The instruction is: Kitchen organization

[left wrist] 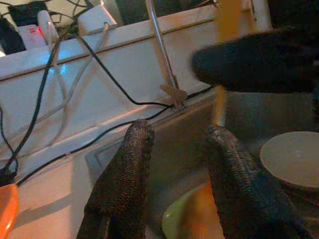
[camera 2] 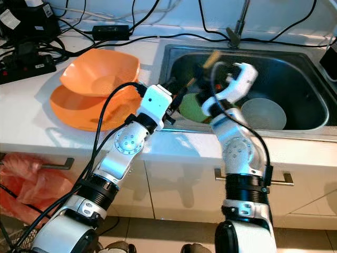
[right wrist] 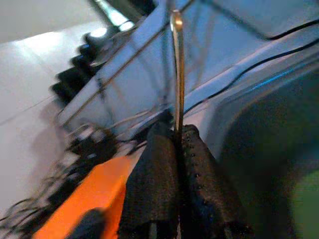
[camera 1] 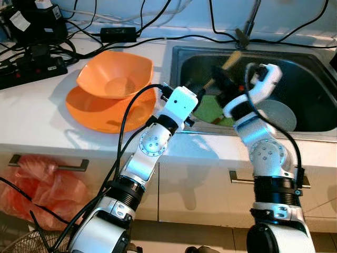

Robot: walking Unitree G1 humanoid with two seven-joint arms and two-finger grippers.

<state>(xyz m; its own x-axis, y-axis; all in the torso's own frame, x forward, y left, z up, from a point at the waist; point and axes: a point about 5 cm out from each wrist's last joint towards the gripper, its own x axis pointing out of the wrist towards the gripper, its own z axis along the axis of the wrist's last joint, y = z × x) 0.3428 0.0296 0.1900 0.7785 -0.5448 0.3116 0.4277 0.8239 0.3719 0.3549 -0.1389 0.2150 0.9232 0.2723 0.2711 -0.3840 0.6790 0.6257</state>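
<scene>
Nearest, below the counter edge, pale cabinet fronts carry a bar handle [camera 1: 50, 165] on the left, with a red plastic bag [camera 1: 37, 190] bulging beside it. Both silver arms rise from here and reach over the white counter [camera 1: 37, 116] into the steel sink [camera 1: 316, 113].

On the counter to the left of the sink lies an orange plate [camera 1: 100, 113], and an orange bowl [camera 1: 113, 76] sits tilted on its far part.

The left gripper [left wrist: 177, 164] hangs over the sink's near left corner, its two black fingers [left wrist: 124, 179] spread apart with nothing between them. Just below it in the basin rests a green dish [camera 1: 210, 109]. To the right of that, on the sink floor, sits a pale round bowl [camera 1: 276, 115].

The right gripper [camera 1: 221, 84] is held above the green dish, a little farther in than the left one. Its fingers [right wrist: 199, 174] are pressed together, pinching a thin utensil with a pale wooden handle [camera 1: 231, 59]; the stick points up and away toward the back of the sink. Its lower end is hidden behind the fingers, so what kind of utensil it is cannot be told.

Farthest, along the wall, a slim faucet [camera 1: 251, 18] stands behind the sink, black cables [camera 1: 158, 39] trail across the back of the counter, and a power strip [camera 1: 31, 68] lies at the far left
</scene>
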